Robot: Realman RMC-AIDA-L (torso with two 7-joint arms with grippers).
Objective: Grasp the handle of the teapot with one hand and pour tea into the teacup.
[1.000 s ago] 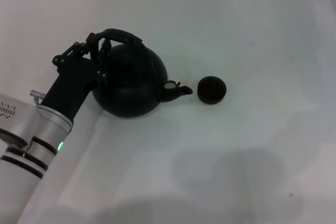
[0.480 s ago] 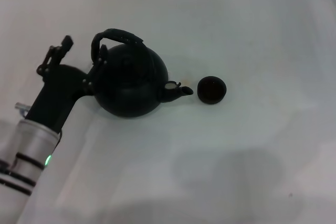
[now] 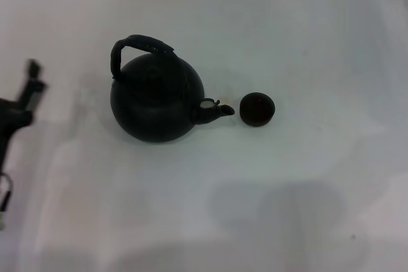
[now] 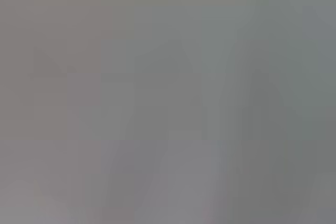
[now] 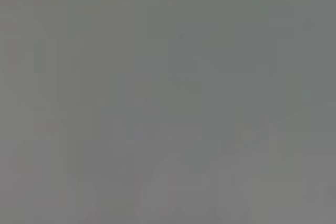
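Table (image 3: 306, 208): plain white, faint grey shadows lower centre.
Teapot (image 3: 156, 97): upright, centre-left; teacup (image 3: 257, 109) just beside spout.
Left gripper (image 3: 25, 90): far left edge, blurred; open.

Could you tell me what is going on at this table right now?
Nothing is being held. The teapot stands upright on the white table, its spout aimed at the teacup, which sits just beyond the spout tip. The handle arches over the pot, untouched. The left gripper is at the left edge of the head view, well clear of the pot. The right gripper is out of sight.
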